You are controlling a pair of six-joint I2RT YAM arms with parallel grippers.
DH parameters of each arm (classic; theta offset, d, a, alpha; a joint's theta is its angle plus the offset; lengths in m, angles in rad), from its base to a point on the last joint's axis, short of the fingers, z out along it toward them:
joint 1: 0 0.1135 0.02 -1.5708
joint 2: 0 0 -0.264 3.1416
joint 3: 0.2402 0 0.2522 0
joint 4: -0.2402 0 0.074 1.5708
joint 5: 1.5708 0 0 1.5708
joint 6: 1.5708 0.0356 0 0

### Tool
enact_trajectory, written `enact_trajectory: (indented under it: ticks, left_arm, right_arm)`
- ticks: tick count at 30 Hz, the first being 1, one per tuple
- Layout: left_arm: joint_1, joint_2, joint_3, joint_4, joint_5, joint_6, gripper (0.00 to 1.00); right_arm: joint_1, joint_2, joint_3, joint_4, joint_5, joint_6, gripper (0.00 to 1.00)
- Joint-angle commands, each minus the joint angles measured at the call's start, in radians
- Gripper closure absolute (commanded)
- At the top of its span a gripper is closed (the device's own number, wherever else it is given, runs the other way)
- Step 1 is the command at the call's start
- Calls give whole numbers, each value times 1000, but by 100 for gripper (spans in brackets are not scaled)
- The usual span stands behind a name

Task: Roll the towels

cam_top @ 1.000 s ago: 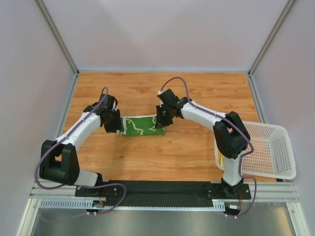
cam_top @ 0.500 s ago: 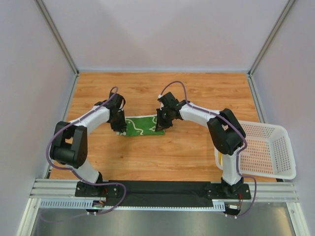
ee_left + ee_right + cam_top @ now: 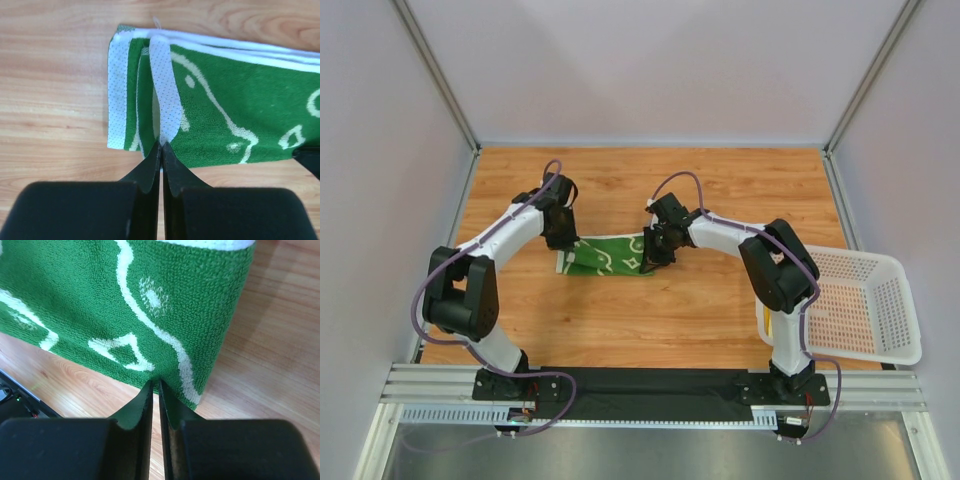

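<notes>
The dark green towel (image 3: 608, 256) lies folded at mid-frame of the top view on the wooden table (image 3: 720, 190). The left gripper (image 3: 161, 145) is pinched together on its white hem (image 3: 162, 75). The right gripper (image 3: 154, 384) is clamped on the towel's opposite edge.

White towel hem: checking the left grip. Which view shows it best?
Left wrist: close up, the left gripper pinches the white hem. Top external shows it tiny; right wrist only the towel's other end.

- Soft, even overhead light is falling on the wooden table (image 3: 720, 180), with the arms (image 3: 500, 240) casting faint shadows.
- In the left wrist view the green towel (image 3: 250, 100) is showing crisp, while the left gripper (image 3: 161, 145) is blurring toward the bottom edge.
- A pale sheen, possibly glare, is lying on the right wrist view's wood.
</notes>
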Motion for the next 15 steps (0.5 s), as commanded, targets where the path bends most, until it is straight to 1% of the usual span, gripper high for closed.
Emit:
enact_trajectory:
  ticks: [1, 7, 11, 15]
  left_arm:
    - [1, -33, 44, -42, -71, 48, 100]
    - [1, 24, 3, -26, -90, 23, 100]
    - [1, 64, -40, -22, -140, -3, 100]
    - [1, 98, -43, -46, -182, -20, 100]
  right_arm:
    - [-5, -20, -19, 5, 12, -30, 89]
    - [-5, -3, -19, 14, 6, -26, 89]
    - [-5, -5, -37, 19, -3, -25, 89]
    - [-5, -31, -48, 8, -28, -43, 86]
